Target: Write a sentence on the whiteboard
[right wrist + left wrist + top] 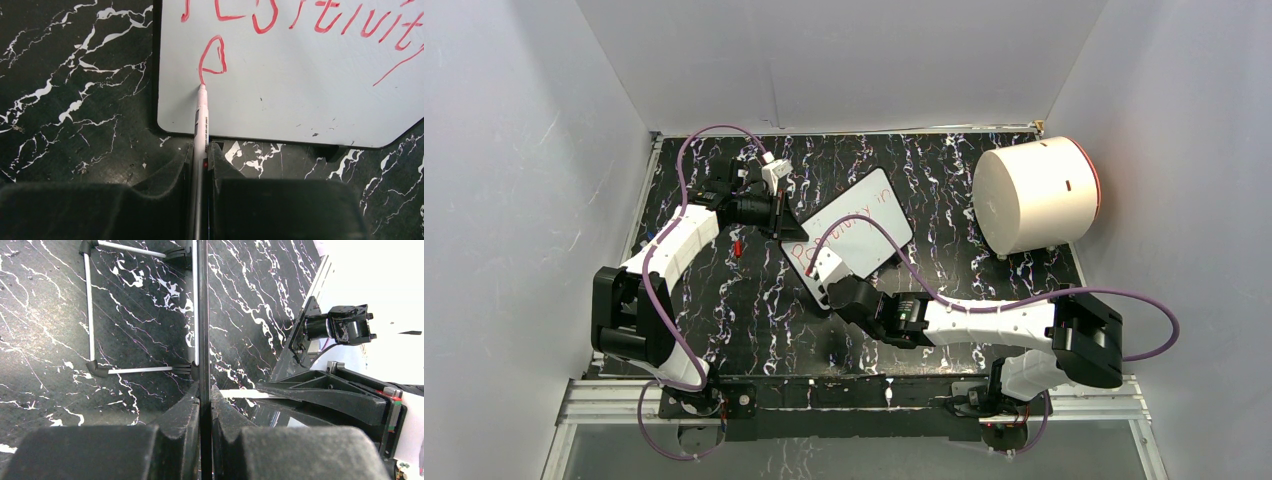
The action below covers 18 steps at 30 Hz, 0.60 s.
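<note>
The whiteboard lies tilted at the table's middle, with one line of red writing on it. My left gripper is shut on its left black edge, and the left wrist view shows the board edge-on between my fingers. My right gripper is shut on a white marker with its tip touching the board. In the right wrist view the red sentence reads "Positivity" on the top line. One looped letter stands below it at the marker tip.
A big white cylinder with a red rim lies at the back right. A small red piece lies on the black marbled table left of the board. White walls close in on three sides. The board's thin white stand rods rest on the table.
</note>
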Available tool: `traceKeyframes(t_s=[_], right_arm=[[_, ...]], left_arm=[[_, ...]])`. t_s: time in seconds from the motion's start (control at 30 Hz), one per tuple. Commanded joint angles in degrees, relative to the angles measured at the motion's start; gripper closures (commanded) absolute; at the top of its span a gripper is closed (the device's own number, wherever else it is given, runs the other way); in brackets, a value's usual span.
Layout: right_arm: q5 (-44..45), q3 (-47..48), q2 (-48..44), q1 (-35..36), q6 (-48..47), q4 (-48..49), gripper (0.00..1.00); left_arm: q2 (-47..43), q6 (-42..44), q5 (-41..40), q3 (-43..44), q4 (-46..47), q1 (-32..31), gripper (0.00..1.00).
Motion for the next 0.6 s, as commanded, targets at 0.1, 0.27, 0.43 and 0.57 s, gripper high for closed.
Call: traceKeyframes(t_s=[0.1,0.27,0.43,0.57], right_arm=[[2.6,-0.8,-0.4,-0.4,0.6,-0.7,1.0],[4.2,-1.0,-0.2,-0.7,0.5,1.0,1.0],[4.5,-1.2,0.0,-1.6,0.1,3.7,1.0],[4.5,-1.1,-0.3,-2.0,-0.3,4.7,1.0]], left_arm=[[1.6,0.9,-2.8,-0.3,-3.7,-0.4,1.0],[1.6,1.0,-2.6,-0.3,-3.8,-0.4,1.0],[1.8,0.9,-2.6,-0.3,-3.8,-0.4,1.0],[1.8,0.9,-2.7,-0.3,-3.7,-0.4,1.0]])
